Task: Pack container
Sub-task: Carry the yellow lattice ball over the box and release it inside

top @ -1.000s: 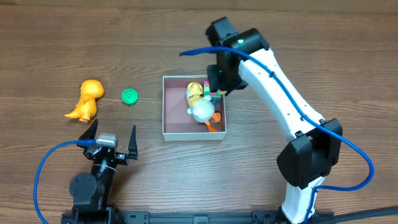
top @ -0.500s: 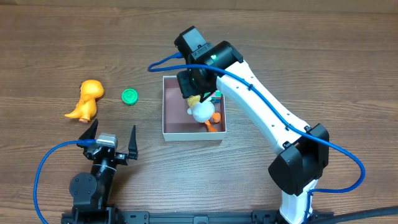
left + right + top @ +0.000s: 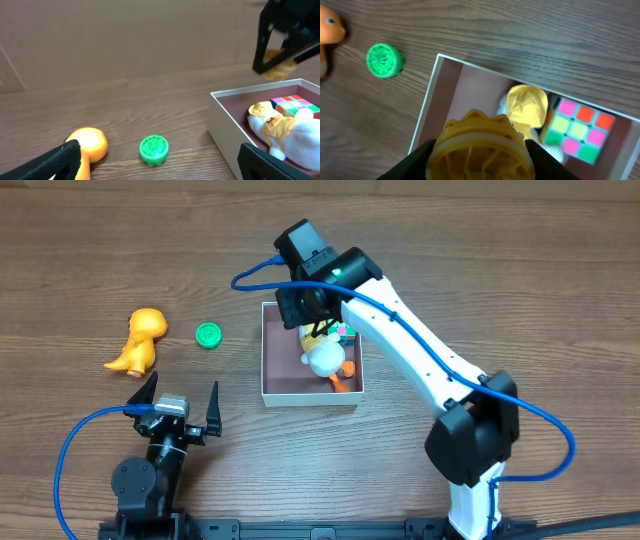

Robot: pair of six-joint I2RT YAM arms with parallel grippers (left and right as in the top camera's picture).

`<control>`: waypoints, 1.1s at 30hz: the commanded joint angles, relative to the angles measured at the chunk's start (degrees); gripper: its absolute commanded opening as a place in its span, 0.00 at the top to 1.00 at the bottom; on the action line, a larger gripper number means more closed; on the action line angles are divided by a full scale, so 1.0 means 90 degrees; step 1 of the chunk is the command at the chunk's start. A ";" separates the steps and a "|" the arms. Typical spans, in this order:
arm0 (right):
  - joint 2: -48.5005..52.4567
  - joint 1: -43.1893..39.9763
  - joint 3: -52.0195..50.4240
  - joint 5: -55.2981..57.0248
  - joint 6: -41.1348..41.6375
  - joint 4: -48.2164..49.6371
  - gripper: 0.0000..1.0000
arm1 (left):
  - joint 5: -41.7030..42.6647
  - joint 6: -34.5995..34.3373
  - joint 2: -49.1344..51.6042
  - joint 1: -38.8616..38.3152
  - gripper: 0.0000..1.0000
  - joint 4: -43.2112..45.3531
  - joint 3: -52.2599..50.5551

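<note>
The box [image 3: 282,365], at the centre of the overhead frame, is square and shallow, with white walls and a dull pinkish-brown floor. Over its upper edge the right gripper [image 3: 480,160] holds a yellow disc [image 3: 479,137]; the left gripper [image 3: 182,392], lower left, gapes wide

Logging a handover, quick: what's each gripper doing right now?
Left gripper: open, empty.
Right gripper: half open around a yellow ribbed disc.
</note>
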 commanded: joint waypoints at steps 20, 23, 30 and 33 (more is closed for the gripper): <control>0.0697 0.0005 -0.0075 -0.0335 0.0007 0.0464 0.43 | -0.0019 0.0056 -0.0058 0.0049 0.00 0.0002 -0.0022; 0.0755 0.0005 -0.0075 -0.0352 0.0005 0.0508 0.43 | -0.0019 0.0056 -0.0058 0.0049 0.00 0.0002 -0.0022; 0.0964 0.0005 -0.0075 -0.0374 0.0007 0.0578 0.43 | -0.0019 0.0056 -0.0058 0.0049 0.00 0.0002 -0.0022; 0.1042 0.0005 -0.0075 -0.0372 0.0005 0.0576 0.43 | -0.0019 0.0056 -0.0058 0.0049 0.00 0.0002 -0.0022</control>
